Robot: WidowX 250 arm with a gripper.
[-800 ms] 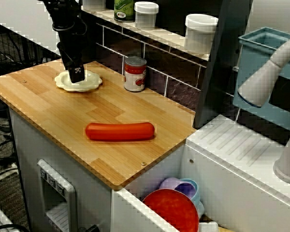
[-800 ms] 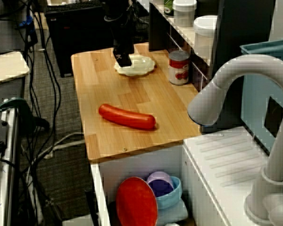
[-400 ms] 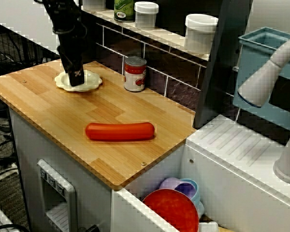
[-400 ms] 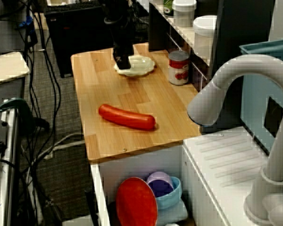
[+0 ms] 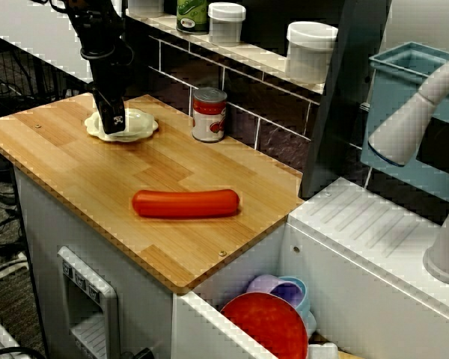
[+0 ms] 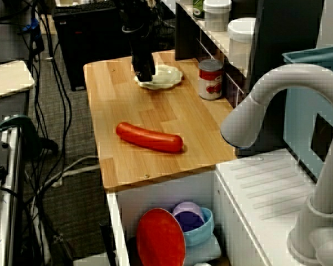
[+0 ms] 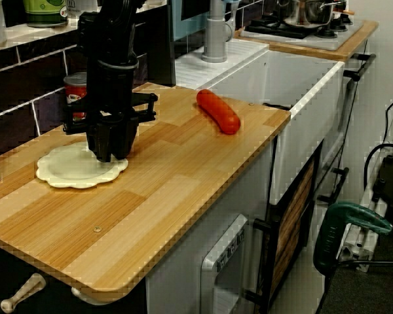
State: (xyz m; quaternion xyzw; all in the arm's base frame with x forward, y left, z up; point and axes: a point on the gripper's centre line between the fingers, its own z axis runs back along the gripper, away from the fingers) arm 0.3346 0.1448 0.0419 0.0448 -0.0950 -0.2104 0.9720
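gripper [image 7: 109,156] points straight down onto the round plate [image 7: 69,173] lying flat; whether it grips, cannot tell

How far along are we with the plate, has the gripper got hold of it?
Done: the gripper is down at the cream plate, next to the can. In hand: its tips appear to touch the plate, but it cannot be told whether they pinch it. Left: the plate lies flat on the counter, not lifted, and the sausage lies apart from it, untouched.
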